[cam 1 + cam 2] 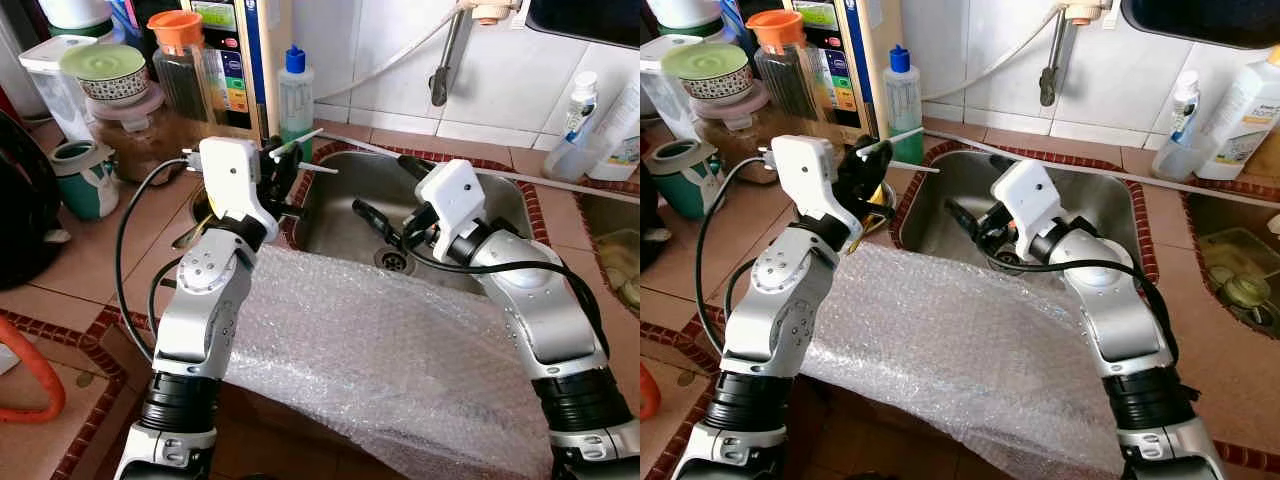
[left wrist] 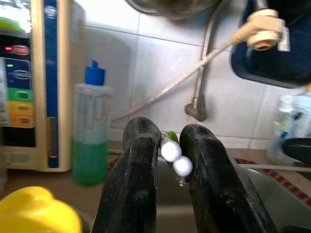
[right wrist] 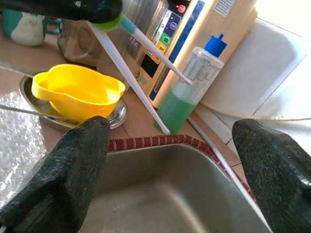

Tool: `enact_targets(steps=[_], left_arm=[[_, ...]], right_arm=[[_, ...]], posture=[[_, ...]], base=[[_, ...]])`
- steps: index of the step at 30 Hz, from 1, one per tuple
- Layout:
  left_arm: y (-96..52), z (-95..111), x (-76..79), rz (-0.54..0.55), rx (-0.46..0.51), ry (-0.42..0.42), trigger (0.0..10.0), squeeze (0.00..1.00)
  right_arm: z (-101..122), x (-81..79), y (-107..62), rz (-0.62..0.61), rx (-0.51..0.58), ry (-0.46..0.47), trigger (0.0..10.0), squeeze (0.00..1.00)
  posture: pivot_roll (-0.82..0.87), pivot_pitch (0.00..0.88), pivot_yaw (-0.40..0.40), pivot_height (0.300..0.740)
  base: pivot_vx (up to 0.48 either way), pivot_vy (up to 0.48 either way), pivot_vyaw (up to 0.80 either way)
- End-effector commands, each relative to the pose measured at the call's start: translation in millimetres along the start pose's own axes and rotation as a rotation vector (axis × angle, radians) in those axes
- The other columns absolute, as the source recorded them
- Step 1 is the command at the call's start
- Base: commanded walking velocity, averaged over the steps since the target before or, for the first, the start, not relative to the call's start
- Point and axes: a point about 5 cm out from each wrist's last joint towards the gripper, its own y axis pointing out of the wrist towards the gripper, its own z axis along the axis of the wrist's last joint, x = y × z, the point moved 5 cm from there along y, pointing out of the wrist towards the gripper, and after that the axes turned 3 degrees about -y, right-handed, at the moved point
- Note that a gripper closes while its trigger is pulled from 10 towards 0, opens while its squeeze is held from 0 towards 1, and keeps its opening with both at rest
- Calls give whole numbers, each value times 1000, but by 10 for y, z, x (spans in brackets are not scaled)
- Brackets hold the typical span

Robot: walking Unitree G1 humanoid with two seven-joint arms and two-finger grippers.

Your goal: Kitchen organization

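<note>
- Bubble wrap [image 1: 380, 350] lies nearest the camera, draped over the front edge of the table [image 1: 150, 225] and the near rim of the sink [image 1: 500, 205].
- Left gripper [image 1: 283, 165]: raised over the sink's left rim, jaws narrow, clamped on two thin white sticks [image 2: 176, 158] (probably chopsticks with a green and blue top; type uncertain).
- Sticks project from the jaws toward the sink, ends spread apart, pointing past the green soap bottle [image 1: 296, 95].
- Right gripper [image 1: 385, 195]: above the sink, higher than its rim, jaws wide, holding nothing.
- Yellow bowl [image 3: 77, 92] sits on a metal dish [image 3: 114, 115] on the table, just beside the sink's left rim.
- Risk: the grip is near one end of the sticks, so they may pivot or slip out during a swing.
- Risk: the long free ends could strike the soap bottle or the dispenser [image 1: 232, 60] behind it.
</note>
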Motion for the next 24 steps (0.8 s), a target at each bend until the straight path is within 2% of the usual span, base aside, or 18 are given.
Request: enact_targets(steps=[1, 3, 4, 5, 9, 16, 21, 24], left_arm=[[22, 28, 39, -20, -1, 2, 10000, 0], [25, 28, 43, -21, -2, 2, 10000, 0], [28, 23, 42, -22, -5, 2, 10000, 0], [29, 22, 40, -21, -7, 2, 10000, 0], [28, 39, 54, -22, -6, 1, 10000, 0], [-4, -1, 161, -36, -22, -22, 10000, 0], [-15, -10, 224, -47, -25, -33, 10000, 0], [-25, -24, 228, -43, -31, -37, 10000, 0]], right_arm=[[17, -3, 37, 16, 3, -45, 10000, 1000], [-6, 6, 64, 6, -5, -57, 10000, 1000], [-22, 23, 100, -13, -8, -66, 10000, 184], [-24, 33, 129, -29, -7, -71, 10000, 0], [-13, 82, 215, -98, 2, -70, 10000, 0], [28, 18, 241, -168, 39, -107, 10000, 0], [1, -4, 214, -187, 39, -75, 10000, 0], [-114, -60, 180, -162, -7, -27, 10000, 0]], posture=[[56, 49, -3, 740], [60, 44, -3, 740], [65, 44, -3, 740], [66, 43, -3, 740], [88, 52, -1, 740], [94, 62, -13, 740], [95, 71, -16, 740], [93, 81, -13, 740]], base=[[0, 0, 0], [0, 0, 0], [0, 0, 0], [0, 0, 0], [0, 0, 0], [0, 0, 0], [0, 0, 0], [0, 0, 0]])
